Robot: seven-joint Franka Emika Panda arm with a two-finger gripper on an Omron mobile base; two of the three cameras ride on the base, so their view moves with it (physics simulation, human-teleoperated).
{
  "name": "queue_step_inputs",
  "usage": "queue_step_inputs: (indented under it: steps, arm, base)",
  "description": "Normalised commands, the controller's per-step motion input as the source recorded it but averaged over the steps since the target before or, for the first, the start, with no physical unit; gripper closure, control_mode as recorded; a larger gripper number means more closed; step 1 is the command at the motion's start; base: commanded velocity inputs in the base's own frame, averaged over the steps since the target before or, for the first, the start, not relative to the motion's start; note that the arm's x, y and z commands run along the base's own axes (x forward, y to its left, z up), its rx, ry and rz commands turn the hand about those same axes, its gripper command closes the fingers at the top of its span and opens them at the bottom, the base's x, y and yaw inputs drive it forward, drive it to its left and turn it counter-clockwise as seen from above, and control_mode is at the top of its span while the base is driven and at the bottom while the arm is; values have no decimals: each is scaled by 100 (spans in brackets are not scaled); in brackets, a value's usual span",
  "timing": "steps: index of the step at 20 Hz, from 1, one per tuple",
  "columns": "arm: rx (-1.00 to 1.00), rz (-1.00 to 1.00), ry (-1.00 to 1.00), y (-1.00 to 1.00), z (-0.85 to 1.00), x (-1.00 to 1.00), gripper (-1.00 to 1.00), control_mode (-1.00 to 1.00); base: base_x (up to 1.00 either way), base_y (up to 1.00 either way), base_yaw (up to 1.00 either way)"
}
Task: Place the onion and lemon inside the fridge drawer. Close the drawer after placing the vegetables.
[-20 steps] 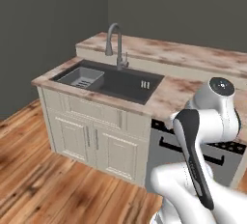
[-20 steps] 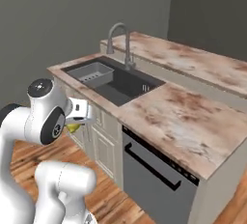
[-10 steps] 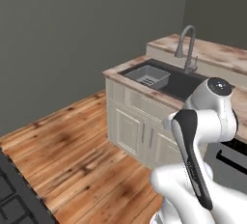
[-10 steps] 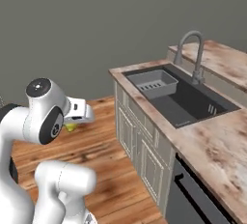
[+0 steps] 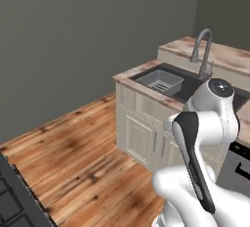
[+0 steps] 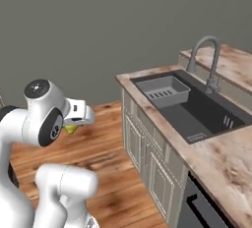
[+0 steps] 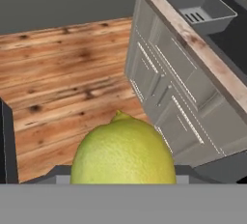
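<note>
At six o'clock in our hand view the lemon [image 7: 123, 151] sits close against the camera, yellow-green, its small nub pointing up, with dark gripper parts on either side of it. We have it clasped in our gripper [image 6: 73, 128]; from the right base camera a bit of yellow-green peeks out under the white hand, at about nine o'clock in that view. Beyond the lemon, toward twelve o'clock, lies the wooden floor [image 7: 62, 68]. At two o'clock stand the pale cabinets [image 7: 169, 88] under a marbled counter [image 7: 202, 54], with a grey basket [image 6: 162, 90] resting in the dark sink [image 6: 197, 111] and a curved tap [image 6: 205, 60] behind it.
</note>
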Motion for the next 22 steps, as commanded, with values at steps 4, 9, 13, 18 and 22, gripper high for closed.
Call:
queue_step_inputs:
  steps: [4, 9, 13, 18, 22]
  arm:
    - [0, 0, 0, 0, 0, 0, 100, 100]
    - [0, 0, 0, 0, 0, 0, 100, 100]
    - [0, 0, 0, 0, 0, 0, 100, 100]
    - [0, 0, 0, 0, 0, 0, 100, 100]
    - [0, 0, 0, 0, 0, 0, 100, 100]
  base:
    - [100, -4, 0]
    - [100, -7, 4]
    - [100, 29, 0]
    - [100, 76, -7]
    - [100, 94, -17]
